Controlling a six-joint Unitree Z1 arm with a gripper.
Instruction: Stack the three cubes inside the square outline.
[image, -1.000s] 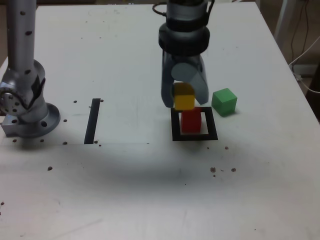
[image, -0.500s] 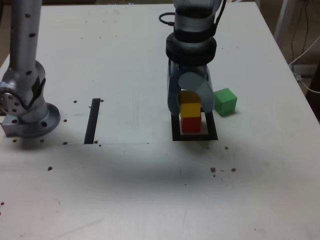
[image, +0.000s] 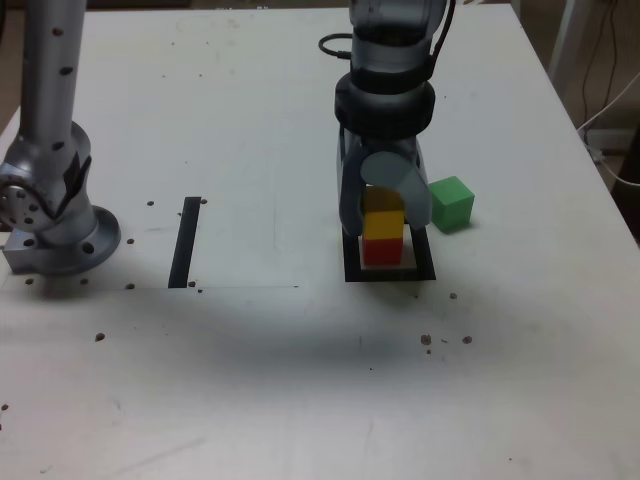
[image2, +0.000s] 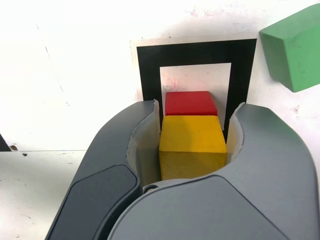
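Observation:
The red cube (image: 381, 250) (image2: 190, 102) stands inside the black square outline (image: 389, 272) (image2: 195, 53). On top of it rests the yellow cube (image: 383, 223) (image2: 192, 145), with my gripper (image: 384, 215) (image2: 192, 137) shut on its two sides. In the exterior view the green cube (image: 450, 203) (image2: 294, 46) lies on the table just right of the outline, apart from it and from the gripper.
The arm's grey base (image: 50, 215) stands at the exterior view's left. A straight black strip (image: 185, 240) lies on the white table (image: 300, 380) between the base and the outline. Small dark specks dot the tabletop. The table's right edge is near the green cube.
The gripper has come down with the yellow cube, from a little above and left of the red cube to sitting on top of it.

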